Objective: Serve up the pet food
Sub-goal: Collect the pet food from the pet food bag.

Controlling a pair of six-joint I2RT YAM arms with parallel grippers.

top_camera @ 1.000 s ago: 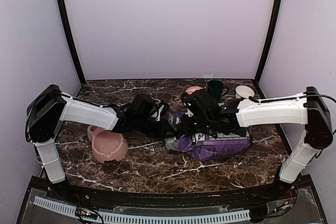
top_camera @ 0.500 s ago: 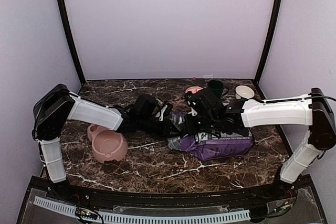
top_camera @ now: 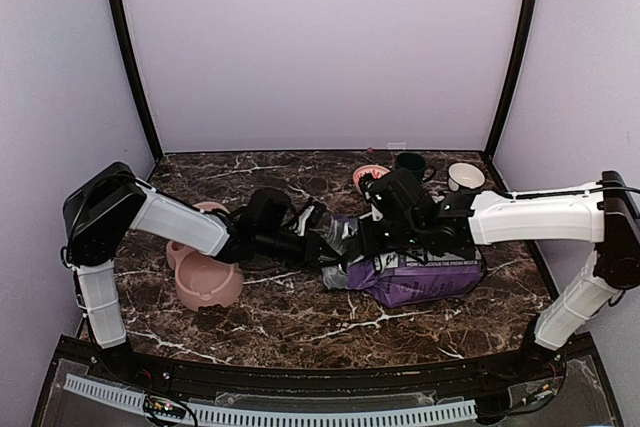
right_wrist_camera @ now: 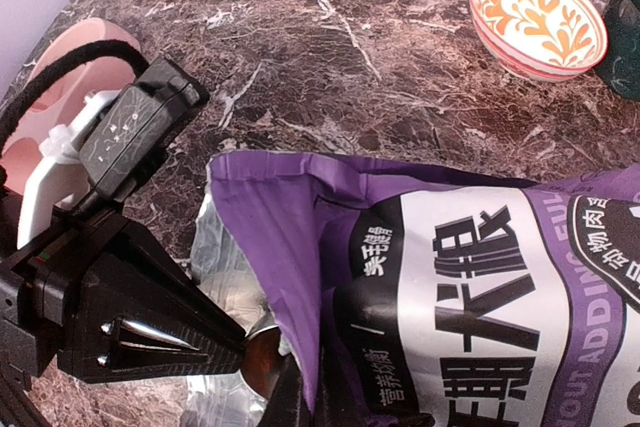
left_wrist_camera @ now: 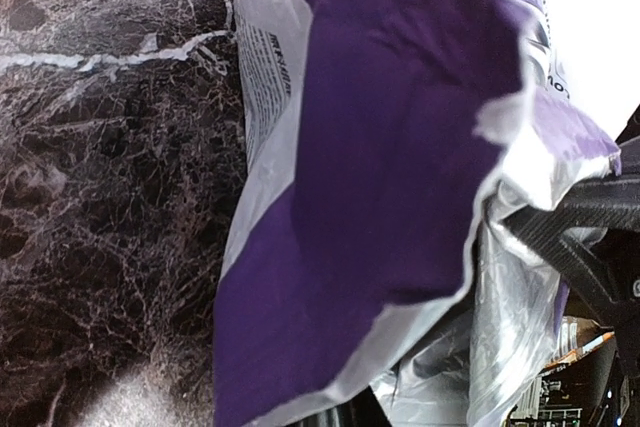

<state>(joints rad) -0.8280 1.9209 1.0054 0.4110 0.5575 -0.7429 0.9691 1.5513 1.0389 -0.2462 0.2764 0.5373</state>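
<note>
Hiding left end effector fingertips, purple bag, inside unseen

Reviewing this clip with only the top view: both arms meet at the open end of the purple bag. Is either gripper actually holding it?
Observer: Yes. In the right wrist view the purple bag has its edge running down between the closed fingers of the right gripper.
Operator: And the left one?
Observer: The left gripper appears to have its tips closed on the silver lining at the mouth.
Operator: Any kibble showing?
Observer: None. The left wrist view shows only lining and purple flap at the mouth.
</note>
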